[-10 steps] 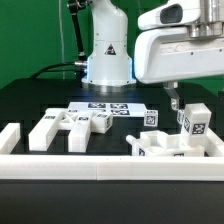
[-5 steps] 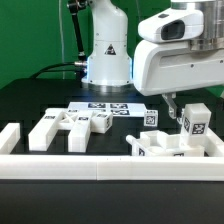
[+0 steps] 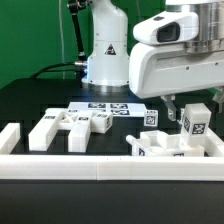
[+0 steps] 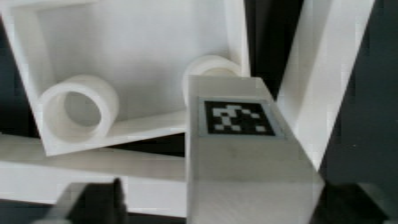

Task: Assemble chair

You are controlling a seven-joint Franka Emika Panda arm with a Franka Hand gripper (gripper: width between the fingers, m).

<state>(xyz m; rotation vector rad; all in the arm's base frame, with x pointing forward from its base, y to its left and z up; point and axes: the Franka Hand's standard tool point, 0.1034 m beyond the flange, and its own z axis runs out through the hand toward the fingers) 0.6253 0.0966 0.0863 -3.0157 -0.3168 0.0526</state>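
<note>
Gripper (image 3: 183, 104) has come down over the tagged upright bar (image 3: 195, 121) (jaw width: cannot tell); grasp looks imminent.

White arm (image 3: 108, 45) bent low toward the exterior view's right, tool (image 3: 181, 103) pointing down, jaw gap unclear

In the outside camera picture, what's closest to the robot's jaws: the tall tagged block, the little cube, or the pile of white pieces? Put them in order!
1. Tall tagged block: right at the jaws of the gripper, exterior view's right.
2. Little cube: just toward the exterior view's left.
3. Pile of white pieces: far on the exterior view's left.
</note>
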